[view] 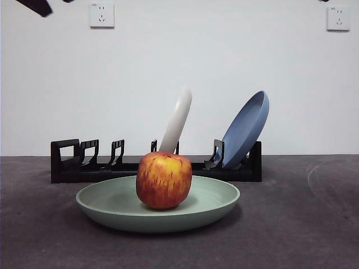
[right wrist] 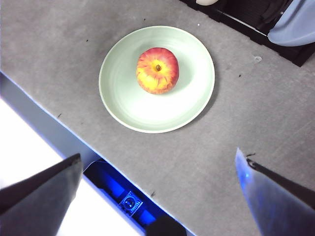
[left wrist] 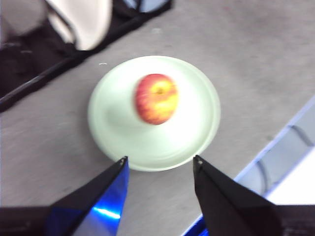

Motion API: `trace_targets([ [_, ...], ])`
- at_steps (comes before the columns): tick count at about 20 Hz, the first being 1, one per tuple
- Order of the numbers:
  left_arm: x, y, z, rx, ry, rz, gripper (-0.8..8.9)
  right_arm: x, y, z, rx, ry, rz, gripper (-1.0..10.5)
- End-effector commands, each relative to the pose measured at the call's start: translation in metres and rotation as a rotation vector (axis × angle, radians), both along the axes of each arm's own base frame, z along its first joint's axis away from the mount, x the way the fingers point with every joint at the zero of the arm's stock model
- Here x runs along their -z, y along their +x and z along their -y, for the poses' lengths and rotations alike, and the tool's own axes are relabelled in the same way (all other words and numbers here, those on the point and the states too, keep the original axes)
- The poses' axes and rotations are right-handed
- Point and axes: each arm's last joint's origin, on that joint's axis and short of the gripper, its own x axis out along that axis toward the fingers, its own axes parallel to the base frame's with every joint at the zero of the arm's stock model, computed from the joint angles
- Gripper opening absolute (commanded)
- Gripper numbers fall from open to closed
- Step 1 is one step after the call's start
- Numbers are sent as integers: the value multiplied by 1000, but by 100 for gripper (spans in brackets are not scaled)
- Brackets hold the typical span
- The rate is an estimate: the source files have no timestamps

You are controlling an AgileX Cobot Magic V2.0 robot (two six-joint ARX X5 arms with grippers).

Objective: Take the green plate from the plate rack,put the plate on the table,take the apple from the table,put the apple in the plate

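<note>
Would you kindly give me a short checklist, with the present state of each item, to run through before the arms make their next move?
1. Green plate flat on the table, out of the plate rack: ok.
2. Apple inside the plate, near its middle: ok.
3. Left gripper open, holding nothing, above the plate: ok.
4. Right gripper open, holding nothing, clear of the apple: ok.
5. White plate and blue plate leaning in the rack: ok.
6. Apple settled, not rolling: cannot tell.

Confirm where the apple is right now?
In the front view the apple sits upright in the green plate, which lies on the table in front of the plate rack. Neither gripper touches it.
</note>
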Motion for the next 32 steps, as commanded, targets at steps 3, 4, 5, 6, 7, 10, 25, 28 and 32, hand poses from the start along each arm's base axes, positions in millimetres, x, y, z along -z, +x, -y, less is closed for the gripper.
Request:
trace_targets([
  [3, -3, -2, 0, 52, -44, 13, -8, 1, 2, -1, 23, 7, 20, -19],
  [4, -4, -2, 0, 56, -47, 14, -8, 1, 1, -1, 23, 5, 17, -19],
  [5, -4, -3, -1, 57, -50, 16, -8, 1, 1, -1, 23, 3, 15, -19],
  [6, -5, -3, -2, 57, -54, 19, -8, 1, 1, 0, 22, 0, 13, -19],
  [7, -5, -3, -2, 58, -55, 20, -8, 1, 1, 0, 22, -1, 12, -19],
  [10, -5, -4, -3, 61, -47, 16, -8, 1, 2, 0, 33, -7, 22, -19],
  [25, -8, -6, -8, 58, -51, 46, -4, 1, 2, 0, 106, 18, -1, -17],
  [28, -18, -7, -29, 1, -148, 60, -4, 1, 2, 0, 106, 17, -1, -16],
  [32, -28, -11, -70, -219, -437, 78, -4, 1, 2, 0, 106, 17, -1, -16],
])
